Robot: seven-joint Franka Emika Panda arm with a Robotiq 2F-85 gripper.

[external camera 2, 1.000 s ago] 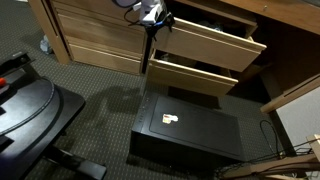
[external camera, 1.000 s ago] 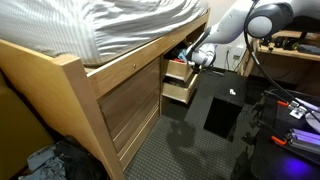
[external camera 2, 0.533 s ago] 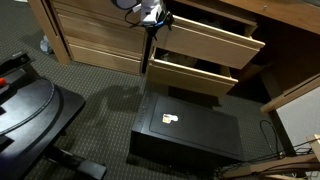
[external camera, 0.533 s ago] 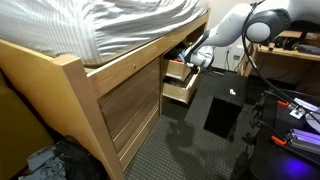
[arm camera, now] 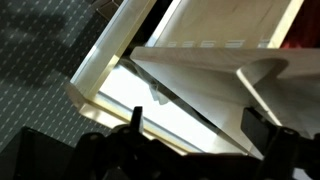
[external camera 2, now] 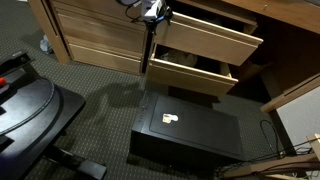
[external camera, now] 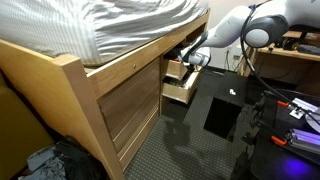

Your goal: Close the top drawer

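Note:
The top drawer (external camera: 178, 68) (external camera 2: 205, 35) is a light pine box, partly pulled out from under the bed, above a matching lower drawer (external camera: 180, 92) (external camera 2: 188, 73) that sticks out further. My gripper (external camera: 197, 58) (external camera 2: 152, 12) is at the left end of the top drawer's front, against it. In the wrist view the pale front panel of the top drawer (arm camera: 215, 75) takes up the right part of the frame. My two dark fingers are spread wide apart around its edge, so the gripper (arm camera: 195, 122) is open. The drawer's contents are barely visible.
A black box (external camera: 225, 105) (external camera 2: 190, 125) stands on the carpet right in front of the drawers. The big wooden bed side (external camera: 125, 100) runs along one side. A dresser (external camera 2: 95, 35), black equipment (external camera 2: 25, 110) and a cluttered desk (external camera: 290, 50) surround the floor space.
The top drawer has slid a little inward towards the bed. My gripper moved with it, pressed against its front. The lower drawer has not moved.

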